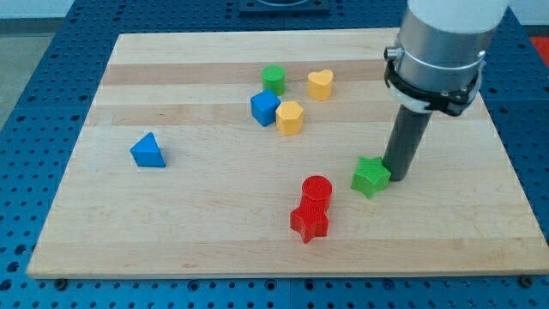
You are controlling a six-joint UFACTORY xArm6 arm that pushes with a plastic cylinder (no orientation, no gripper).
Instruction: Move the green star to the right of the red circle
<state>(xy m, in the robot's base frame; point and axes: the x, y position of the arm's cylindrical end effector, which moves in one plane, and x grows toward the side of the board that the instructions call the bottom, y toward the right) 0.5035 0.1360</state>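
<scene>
My tip point(397, 176), a plain dark rod end with no jaws to spread or pinch, sits touching the small green star-shaped block point(371, 176) on its view-right side. The star lies to the view's right of the red circular block point(316, 189), near but apart. Any push from here would drive it leftward, toward the circle.

Layout on the surface point(206, 223). My tip point(397, 176) touches the green star point(370, 176) on its right. Left of the star lies the red circle point(316, 189), with the red star point(309, 221) touching it below. Toward the view's top: green cylinder point(274, 79), blue cube point(265, 107), yellow heart, yellow hexagon. The blue triangle point(147, 151) lies well apart, left.
</scene>
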